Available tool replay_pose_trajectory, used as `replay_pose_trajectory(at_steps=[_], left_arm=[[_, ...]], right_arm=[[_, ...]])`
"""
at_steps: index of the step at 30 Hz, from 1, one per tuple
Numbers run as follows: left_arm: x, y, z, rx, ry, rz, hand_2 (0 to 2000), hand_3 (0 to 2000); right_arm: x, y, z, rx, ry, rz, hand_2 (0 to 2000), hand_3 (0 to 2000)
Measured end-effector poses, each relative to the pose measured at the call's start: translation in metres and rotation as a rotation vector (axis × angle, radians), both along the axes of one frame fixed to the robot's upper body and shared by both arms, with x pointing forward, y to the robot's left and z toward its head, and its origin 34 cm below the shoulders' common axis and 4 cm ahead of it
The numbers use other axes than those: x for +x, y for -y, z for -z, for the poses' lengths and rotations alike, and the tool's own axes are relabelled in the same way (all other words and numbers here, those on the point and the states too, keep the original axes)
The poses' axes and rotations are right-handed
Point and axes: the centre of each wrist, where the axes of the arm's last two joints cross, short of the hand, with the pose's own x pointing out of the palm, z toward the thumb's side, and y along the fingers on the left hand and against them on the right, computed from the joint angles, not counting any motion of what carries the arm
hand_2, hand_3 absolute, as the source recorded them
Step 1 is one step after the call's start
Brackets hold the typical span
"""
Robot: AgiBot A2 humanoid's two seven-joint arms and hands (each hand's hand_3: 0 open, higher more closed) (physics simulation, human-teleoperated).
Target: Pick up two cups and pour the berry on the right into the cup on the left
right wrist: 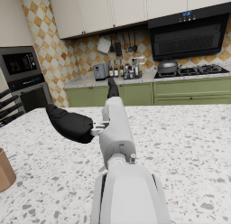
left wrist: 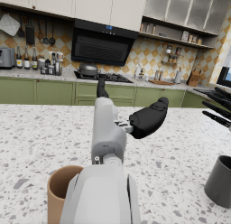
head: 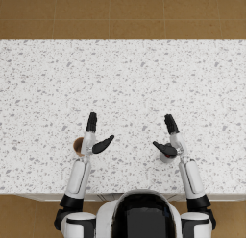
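From the head view, both robot hands, left and right, hover spread and empty above the speckled worktop. The brown cup sits beside the left forearm; the grey cup sits under the right wrist, its berry probably hidden. In the left wrist view, the brown cup looks empty and the grey cup is dark. In the right wrist view, the brown cup shows only at the edge.

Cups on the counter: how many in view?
2. A brown cup stands beside the left forearm, partly hidden by it; a dark grey cup stands under the right hand. Both hands are open, holding nothing. No other cups show.

Two cups, one brown and one grey; two robot hands.
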Motion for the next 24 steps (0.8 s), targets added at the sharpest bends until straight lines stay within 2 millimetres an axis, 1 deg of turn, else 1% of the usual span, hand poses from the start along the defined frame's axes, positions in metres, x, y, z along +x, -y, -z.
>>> replay_pose_trajectory(at_steps=[15, 18, 20, 21, 24], left_arm=[[0.0, 0.0, 0.0, 0.0, 0.0, 0.0, 0, 0], [0.0, 0.002, 0.004, -0.005, 0.061, 0.054, 0, 0], [-0.004, 0.0, 0.004, -0.007, 0.083, 0.06, 0, 0], [-0.007, -0.003, 0.005, 0.022, 0.097, 0.047, 0, 0], [-0.02, -0.016, 0.006, 0.116, 0.128, -0.011, 0, 0]], right_arm=[[0.0, 0.0, 0.0, 0.0, 0.0, 0.0, 0, 0], [-0.001, -0.005, 0.005, 0.043, 0.025, 0.052, 0, 0], [-0.007, -0.007, 0.004, 0.054, 0.043, 0.059, 0, 0], [-0.011, -0.006, 0.003, 0.056, 0.052, 0.064, 0, 0], [-0.027, 0.001, 0.004, -0.038, 0.092, 0.106, 0, 0]])
